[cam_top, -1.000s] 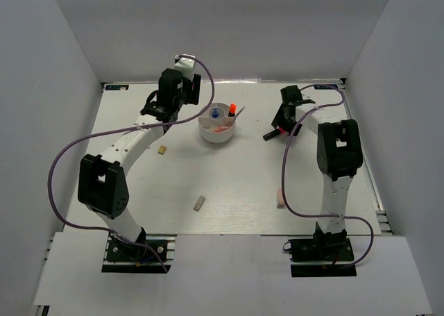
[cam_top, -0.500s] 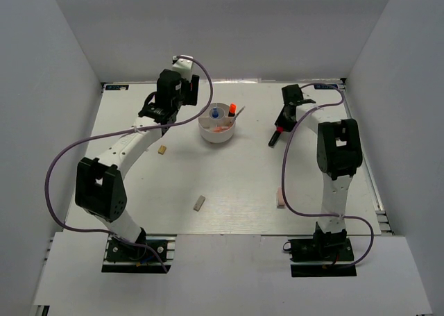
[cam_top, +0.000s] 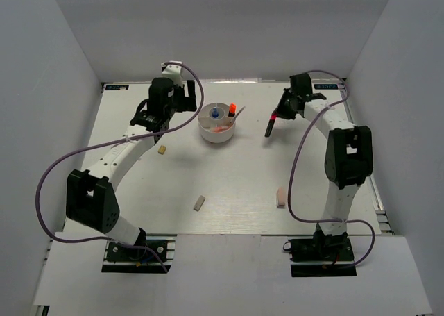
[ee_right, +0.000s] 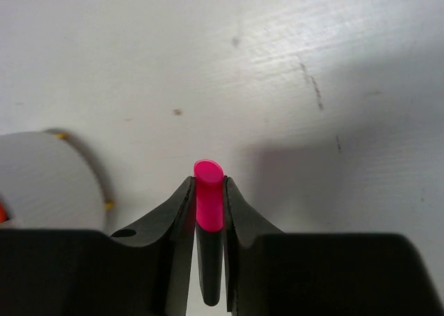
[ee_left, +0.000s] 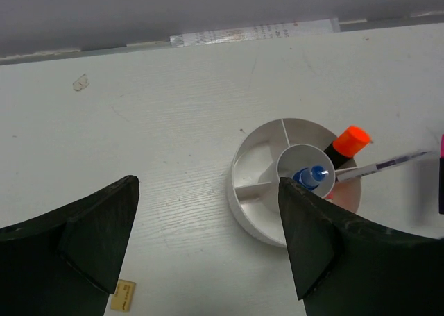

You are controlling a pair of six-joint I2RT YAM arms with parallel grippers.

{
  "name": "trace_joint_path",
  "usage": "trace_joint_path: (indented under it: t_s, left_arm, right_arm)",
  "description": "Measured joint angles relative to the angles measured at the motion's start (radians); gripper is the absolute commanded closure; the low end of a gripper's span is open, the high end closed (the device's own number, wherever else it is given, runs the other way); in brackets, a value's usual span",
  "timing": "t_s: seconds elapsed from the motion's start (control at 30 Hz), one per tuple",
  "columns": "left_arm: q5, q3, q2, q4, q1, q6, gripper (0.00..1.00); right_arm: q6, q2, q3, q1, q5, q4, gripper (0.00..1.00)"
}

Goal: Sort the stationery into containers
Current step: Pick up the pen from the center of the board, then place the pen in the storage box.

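Now, pink-capped highlighter (ee_right: 209, 198) in right hand (ee_right: 209, 183).

A white table (cam_top: 236, 184) with a faint grain sits boxed in by plain pale grey walls (cam_top: 229, 31) on the left, back and right. Soft, even light falls on it; a printed strip (ee_left: 253, 32) runs along its far edge.

In the right wrist view the round white plastic tub (ee_right: 41, 184) is cut off at 9 o'clock, and the black highlighter with a pink cap (ee_right: 209, 198) has most of its body in plain view between the jaws. In the left wrist view that highlighter is clipped at 3 o'clock. From the top, the pinkish items (cam_top: 220, 128) in the tub are too small to tell
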Motion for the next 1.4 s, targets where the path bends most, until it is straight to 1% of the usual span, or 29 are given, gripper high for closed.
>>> trace_joint_path:
  t_s: [0.1,0.2,0.3,0.33,0.43,0.67,0.8,0.93,1.1,1.4]
  left_arm:
    - [0.032,-0.004,-0.026,-0.001,0.010,-0.036,0.08]
    - [0.045,-0.016,-0.043,0.001,0.018,-0.058,0.08]
    - [0.060,-0.023,-0.045,-0.003,0.023,-0.068,0.06]
    - [0.063,-0.026,-0.045,-0.003,0.024,-0.069,0.02]
    - [0.079,-0.030,-0.045,-0.008,0.027,-0.076,0.02]
    - [0.117,-0.030,-0.045,-0.009,0.042,-0.092,0.02]
    - [0.122,-0.030,-0.045,-0.018,0.069,-0.107,0.02]
    - [0.129,-0.030,-0.045,-0.027,0.091,-0.114,0.02]
    - [0.137,-0.030,-0.045,-0.039,0.106,-0.116,0.02]
    - [0.143,-0.030,-0.045,-0.053,0.120,-0.121,0.02]
  right_arm:
    - [-0.016,-0.085,0.000,-0.001,-0.037,0.054,1.00]
    - [-0.038,-0.169,0.001,-0.001,-0.069,0.143,1.00]
    - [-0.069,-0.232,0.002,0.005,-0.097,0.262,1.00]
    - [-0.083,-0.244,0.002,0.007,-0.103,0.304,1.00]
    - [-0.121,-0.258,0.000,0.021,-0.131,0.444,1.00]
    - [-0.162,-0.248,-0.090,0.063,-0.246,0.812,1.00]
    - [-0.155,-0.208,-0.138,0.081,-0.345,1.027,1.00]
    - [-0.151,-0.156,-0.168,0.102,-0.413,1.195,1.00]
    - [-0.158,-0.089,-0.169,0.128,-0.461,1.300,1.00]
    - [-0.173,0.008,-0.169,0.179,-0.497,1.382,1.00]
